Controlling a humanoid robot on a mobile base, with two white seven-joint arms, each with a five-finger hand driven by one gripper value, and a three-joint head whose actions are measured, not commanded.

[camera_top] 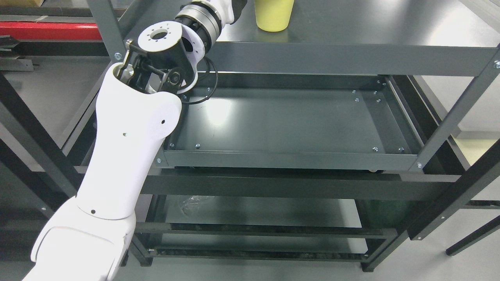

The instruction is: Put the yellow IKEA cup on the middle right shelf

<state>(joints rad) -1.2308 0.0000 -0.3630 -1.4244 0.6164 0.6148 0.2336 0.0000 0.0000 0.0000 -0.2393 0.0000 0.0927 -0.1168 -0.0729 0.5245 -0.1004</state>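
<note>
The yellow cup (pixel 273 15) stands on the top shelf (pixel 371 27) of the dark grey metal rack, its upper part cut off by the picture's top edge. My left arm (pixel 129 148) comes in from the lower left and reaches up over the rack's front left corner. Its wrist (pixel 199 19) is just left of the cup. Only the base of the left hand (pixel 228 8) shows at the top edge, close beside the cup, and the rest is out of the picture. The middle shelf (pixel 281 121) is a shallow tray below.
The rack's front beam (pixel 351 58) and slanted corner posts (pixel 453 121) frame the middle shelf. A black cable loop (pixel 207 86) hangs from my forearm over the shelf's left end. A lower shelf (pixel 254 210) holds crumpled clear plastic (pixel 191 205). A red beam (pixel 47 31) lies at the far left.
</note>
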